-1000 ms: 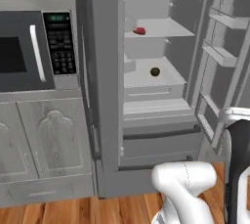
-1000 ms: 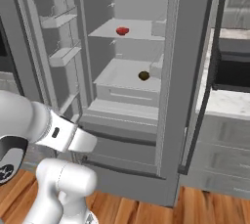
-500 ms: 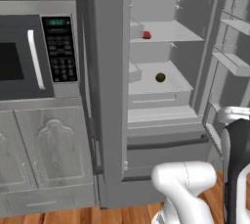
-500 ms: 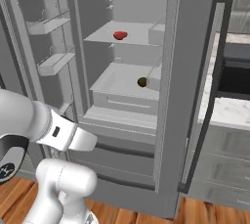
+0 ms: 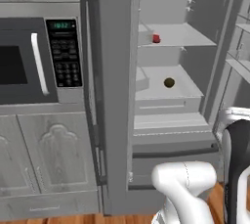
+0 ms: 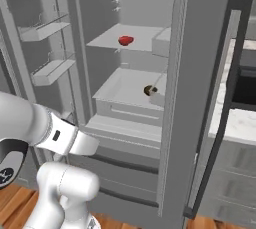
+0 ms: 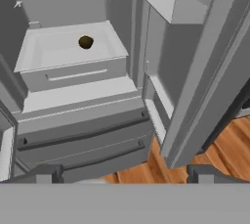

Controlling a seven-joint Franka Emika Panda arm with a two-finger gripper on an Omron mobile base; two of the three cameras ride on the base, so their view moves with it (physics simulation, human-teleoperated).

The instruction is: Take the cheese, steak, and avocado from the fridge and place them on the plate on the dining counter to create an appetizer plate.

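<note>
My gripper [image 7: 122, 174] is wide open and holds nothing, low before the open fridge [image 5: 117, 96]. The avocado [image 7: 86, 42] sits on the lower shelf, the steak [image 6: 125, 40] above. I risk clipping the door (close on my right) or nudging the avocado rolling.

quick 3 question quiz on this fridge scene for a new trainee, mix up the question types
1. True or false: the steak lies on a higher shelf of the fridge than the avocado.
2. Multiple choice: what stands to the left of the fridge in the left base view? A) a sink B) a microwave C) a stool
3. Fill in: the gripper is ___ and holds nothing.

Key: 1 true; 2 B; 3 open
</note>
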